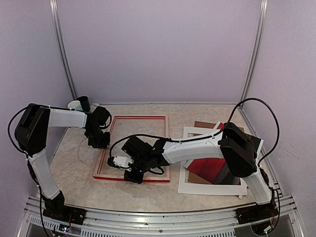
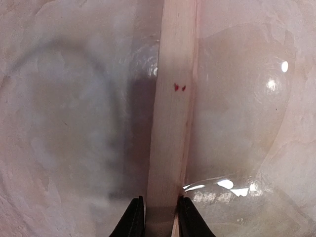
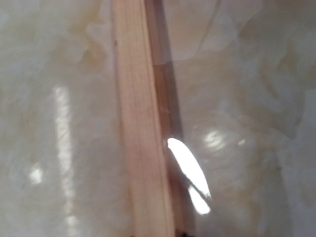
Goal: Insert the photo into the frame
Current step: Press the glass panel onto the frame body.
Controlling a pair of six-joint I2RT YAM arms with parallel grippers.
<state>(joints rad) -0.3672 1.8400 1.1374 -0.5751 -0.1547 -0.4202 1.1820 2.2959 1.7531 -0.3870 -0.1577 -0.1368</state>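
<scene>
Marbled beige desk (image 1: 74, 168), lilac walls (image 1: 158, 49); frame (image 1: 143, 117) flat, L claw (image 2: 161, 217) straddling left rail, R claw (image 1: 133, 175) at near rail, grip can't tell.

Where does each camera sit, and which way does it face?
Top external: high behind the arm bases, looking down on the table; both arms, the frame and the photo show.
Left wrist: on the left arm, facing down the frame's pale rail; the left tool straddles it.
Right wrist: on the right arm, close above a pale rail; hardly any robot shows.
Shared: all three see the frame.
</scene>
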